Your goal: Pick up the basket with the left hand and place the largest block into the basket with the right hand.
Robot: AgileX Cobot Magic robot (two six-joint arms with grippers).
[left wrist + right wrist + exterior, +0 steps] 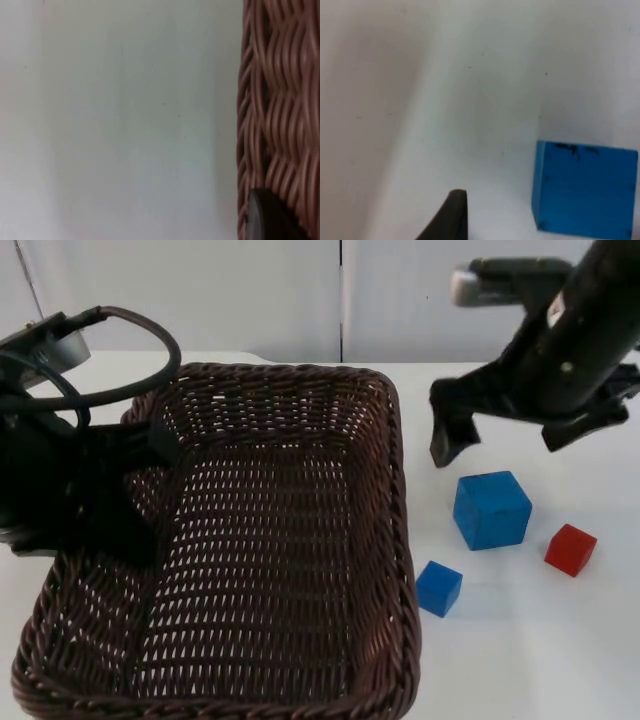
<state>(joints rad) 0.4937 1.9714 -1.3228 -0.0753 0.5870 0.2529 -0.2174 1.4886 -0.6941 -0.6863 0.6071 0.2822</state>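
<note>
Brown woven wicker basket (270, 540) takes up the left of the white bench (520, 660), its left rim held by the left gripper (150, 445), whose fingers (265, 215) look clamped on the weave, though how firmly cannot be told. Whether the basket is clear of the bench cannot be told from above. Just right of it lies a small blue cube (438, 587), then the large blue cube (491, 509), the largest block, and a small red cube (570, 549). Above and beside the large cube hangs the right gripper (500, 435), fingers spread wide and empty. By the look of it, the reach for the block is in hand; next the right gripper must shift over the large cube, descend astride it and close.
</note>
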